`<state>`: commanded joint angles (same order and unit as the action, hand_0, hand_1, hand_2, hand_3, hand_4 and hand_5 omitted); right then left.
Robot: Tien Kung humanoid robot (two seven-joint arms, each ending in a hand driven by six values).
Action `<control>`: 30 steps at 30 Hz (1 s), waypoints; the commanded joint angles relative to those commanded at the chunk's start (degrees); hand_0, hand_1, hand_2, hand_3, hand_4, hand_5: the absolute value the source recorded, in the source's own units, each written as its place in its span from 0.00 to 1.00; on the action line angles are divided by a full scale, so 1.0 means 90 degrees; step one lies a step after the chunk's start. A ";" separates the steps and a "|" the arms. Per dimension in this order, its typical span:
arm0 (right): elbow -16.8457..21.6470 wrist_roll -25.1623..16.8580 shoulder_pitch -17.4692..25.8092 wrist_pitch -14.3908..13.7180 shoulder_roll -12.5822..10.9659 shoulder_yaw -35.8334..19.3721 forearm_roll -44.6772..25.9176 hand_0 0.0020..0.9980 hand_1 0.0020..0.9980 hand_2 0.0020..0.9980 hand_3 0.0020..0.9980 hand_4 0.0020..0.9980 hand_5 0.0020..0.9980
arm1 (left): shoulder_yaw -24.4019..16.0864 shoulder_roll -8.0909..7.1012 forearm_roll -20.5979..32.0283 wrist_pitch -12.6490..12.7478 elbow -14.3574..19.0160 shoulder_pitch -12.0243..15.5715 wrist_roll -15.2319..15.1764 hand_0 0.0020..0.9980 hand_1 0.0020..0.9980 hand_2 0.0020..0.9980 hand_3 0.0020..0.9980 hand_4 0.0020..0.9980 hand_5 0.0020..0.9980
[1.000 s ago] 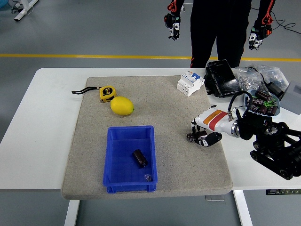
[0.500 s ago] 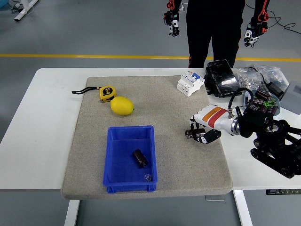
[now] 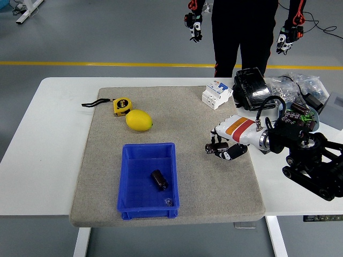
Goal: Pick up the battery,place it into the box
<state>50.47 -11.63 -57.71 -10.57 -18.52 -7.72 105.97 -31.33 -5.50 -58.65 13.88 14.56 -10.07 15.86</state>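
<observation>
One battery (image 3: 159,180) in box (image 3: 132,160); right hand (image 3: 224,150) apart, holding another.

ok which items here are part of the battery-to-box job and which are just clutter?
Job:
- blue box
- battery, already lying in the box
- right hand, holding another battery over the mat

Clutter:
- lemon
- yellow tape measure
- white circuit breaker
- black case
- bowl of parts

Bare mat (image 3: 198,176) lies between the right hand (image 3: 222,150) and the blue box (image 3: 148,180), with nothing standing in that stretch. The lemon (image 3: 139,120) and tape measure (image 3: 121,106) sit beyond the box's far wall. A circuit breaker (image 3: 216,94) and black case (image 3: 251,89) crowd the far right.
</observation>
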 joint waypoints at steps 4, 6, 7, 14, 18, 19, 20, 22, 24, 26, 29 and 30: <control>0.0201 0.0032 -0.0043 -0.0015 0.0007 -0.0061 0.0049 0.27 0.41 0.51 0.49 0.60 0.31 | -0.0005 -0.0012 -0.0006 -0.0006 -0.0002 -0.0002 0.0002 0.58 0.59 0.63 0.58 0.63 0.59; 0.0325 0.0060 -0.0064 -0.0015 0.0017 -0.0087 0.0082 0.27 0.41 0.51 0.49 0.60 0.31 | 0.0002 -0.0020 0.0010 -0.0005 -0.0002 0.0000 0.0000 0.58 0.59 0.63 0.58 0.63 0.59; 0.0372 0.0071 -0.0072 -0.0016 0.0023 -0.0096 0.0094 0.27 0.41 0.51 0.49 0.60 0.31 | 0.0002 -0.0022 0.0011 -0.0004 -0.0003 0.0001 0.0000 0.58 0.59 0.63 0.58 0.63 0.59; 0.0848 0.0164 -0.0253 -0.0035 0.0209 -0.0106 0.0114 0.27 0.41 0.51 0.49 0.60 0.31 | 0.0004 -0.0040 0.0008 -0.0002 -0.0006 0.0015 0.0005 0.58 0.59 0.62 0.58 0.63 0.59; 0.1186 0.0247 -0.0387 -0.0052 0.0384 -0.0081 0.0143 0.27 0.41 0.51 0.49 0.60 0.31 | -0.0008 -0.0049 -0.0008 -0.0001 -0.0007 0.0023 0.0013 0.58 0.59 0.62 0.58 0.63 0.59; 0.1257 0.0269 -0.0412 -0.0054 0.0429 -0.0058 0.0133 0.27 0.41 0.51 0.49 0.60 0.31 | -0.0009 -0.0051 -0.0011 0.0000 -0.0007 0.0026 0.0014 0.58 0.59 0.62 0.58 0.63 0.59; 0.1313 0.0286 -0.0433 -0.0053 0.0467 -0.0033 0.0133 0.27 0.41 0.51 0.49 0.60 0.31 | -0.0007 -0.0053 -0.0008 0.0001 -0.0007 0.0029 0.0014 0.58 0.59 0.62 0.58 0.63 0.59; 0.1492 0.0332 -0.0498 -0.0057 0.0597 0.0075 0.0148 0.27 0.41 0.51 0.49 0.60 0.30 | -0.0003 -0.0056 0.0000 0.0002 -0.0006 0.0035 0.0017 0.58 0.59 0.62 0.58 0.63 0.58; 0.1610 0.0371 -0.0533 -0.0049 0.0700 0.0163 0.0162 0.27 0.41 0.51 0.49 0.60 0.30 | 0.0000 -0.0058 0.0001 0.0001 -0.0005 0.0035 0.0018 0.58 0.59 0.62 0.58 0.63 0.58; 0.1694 0.0435 -0.0563 -0.0006 0.0809 0.0252 0.0192 0.27 0.41 0.51 0.49 0.60 0.30 | 0.0000 -0.0062 -0.0004 -0.0002 -0.0004 0.0032 0.0021 0.58 0.59 0.62 0.58 0.63 0.58; 0.1722 0.0571 -0.0598 0.0129 0.0940 0.0351 0.0238 0.30 0.43 0.57 0.54 0.63 0.31 | 0.0005 -0.0064 -0.0010 -0.0004 -0.0002 0.0021 0.0023 0.58 0.59 0.62 0.58 0.63 0.58; 0.1725 0.0607 -0.0606 0.0176 0.0960 0.0369 0.0241 0.30 0.43 0.57 0.54 0.63 0.31 | 0.0010 -0.0065 -0.0002 -0.0002 -0.0001 0.0019 0.0021 0.58 0.59 0.62 0.58 0.63 0.58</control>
<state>65.99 -6.16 -63.17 -8.98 -9.88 -4.40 108.14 -31.25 -6.08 -58.67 13.87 14.55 -9.91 16.05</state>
